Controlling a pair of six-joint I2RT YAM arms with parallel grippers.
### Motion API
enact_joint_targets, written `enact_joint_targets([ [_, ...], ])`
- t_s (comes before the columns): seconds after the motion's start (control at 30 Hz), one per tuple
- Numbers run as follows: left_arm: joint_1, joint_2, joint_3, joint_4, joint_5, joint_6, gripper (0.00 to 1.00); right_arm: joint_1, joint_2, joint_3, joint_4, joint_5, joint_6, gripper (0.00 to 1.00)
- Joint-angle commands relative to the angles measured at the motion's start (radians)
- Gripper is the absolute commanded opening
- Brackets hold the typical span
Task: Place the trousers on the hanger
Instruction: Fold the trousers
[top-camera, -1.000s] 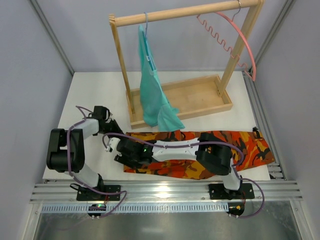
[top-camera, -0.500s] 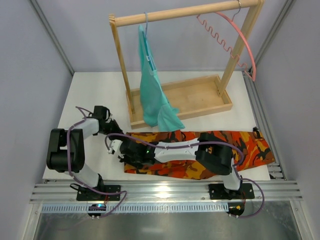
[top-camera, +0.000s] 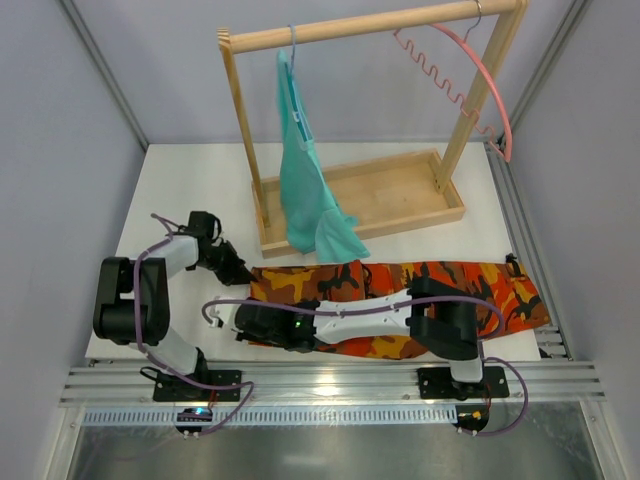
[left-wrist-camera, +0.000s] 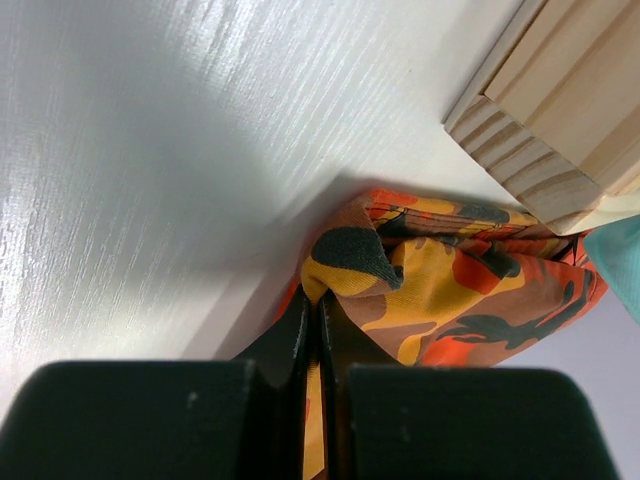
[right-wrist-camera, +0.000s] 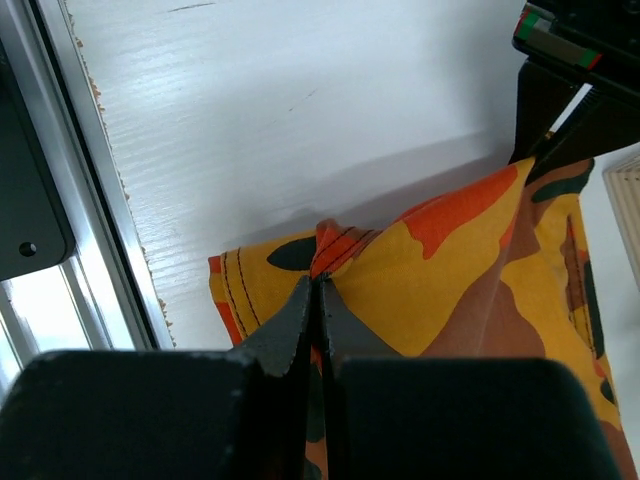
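Your left gripper (left-wrist-camera: 312, 300) is clamped on the far corner of the trousers (top-camera: 440, 290), and your right gripper (right-wrist-camera: 318, 285) pinches the near corner of the same end. They lie flat along the table's (top-camera: 200, 180) near edge, well apart from the hanger (top-camera: 480, 75) hooked on the wooden rack (top-camera: 350, 28). Raise both corners together and level, so neither thin pinch slips.

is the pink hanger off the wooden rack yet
No, the hanger hangs by its hook from the rack's top bar.
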Motion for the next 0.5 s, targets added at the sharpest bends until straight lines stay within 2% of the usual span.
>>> enact_joint_targets([
  [0.0,0.002,-0.035,0.045,0.034,-0.056,-0.023,0.00,0.047,-0.033,0.022,0.046,0.085,-0.045,0.04],
  [0.13,0.002,-0.012,0.061,0.010,-0.082,-0.012,0.00,0.108,-0.009,0.013,0.062,0.186,-0.092,0.04],
  [0.33,0.002,-0.005,0.098,-0.010,-0.102,0.040,0.00,0.127,-0.042,-0.031,0.074,0.178,-0.046,0.04],
  [0.37,0.001,-0.011,0.108,-0.016,-0.097,0.047,0.00,0.127,-0.053,-0.045,0.084,0.181,-0.031,0.06],
  [0.4,0.002,-0.020,0.122,-0.019,-0.092,0.054,0.02,0.127,-0.088,-0.059,0.088,0.181,-0.013,0.14],
  [0.47,0.002,-0.048,0.139,-0.041,-0.089,0.078,0.17,0.125,-0.140,-0.103,0.092,0.172,0.069,0.24],
])
